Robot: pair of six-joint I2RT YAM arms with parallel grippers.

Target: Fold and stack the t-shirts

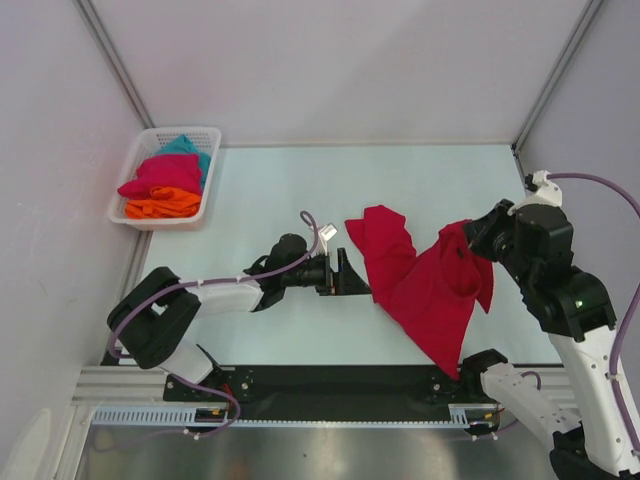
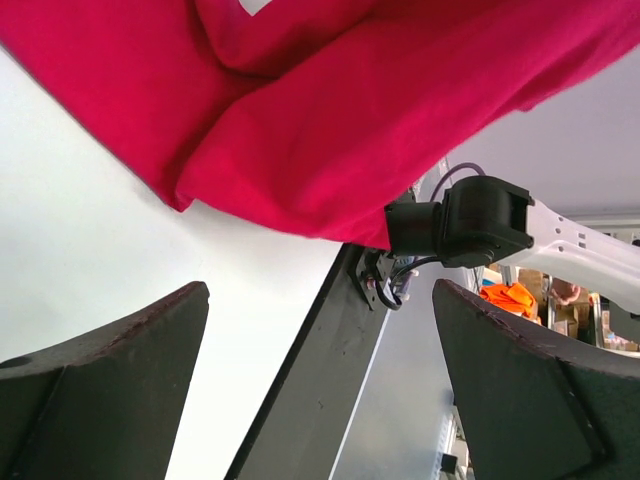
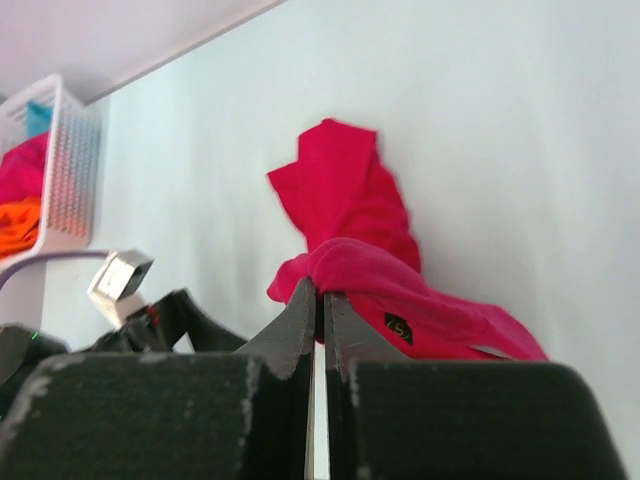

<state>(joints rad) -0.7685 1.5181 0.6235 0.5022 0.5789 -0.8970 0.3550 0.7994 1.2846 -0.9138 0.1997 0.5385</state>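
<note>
surface (image 1: 300, 190): red shirt (image 1: 420, 290) bunched mid-right, low corner at the near edge | basket (image 1: 155, 223) far left holds other shirts (image 1: 165, 180) | right gripper (image 3: 320, 300) clamped shut on a shirt fold | left gripper (image 2: 320, 288) wide open, empty, beside the cloth | risk: I fear the thin pinch slips, or the corner snags the rail (image 1: 330, 385)

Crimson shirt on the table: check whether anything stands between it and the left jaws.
Nothing visible does. The left jaws stand open, aimed at the shirt, with only bare table between. The right jaws are shut on its other side; the basket sits well off.
</note>
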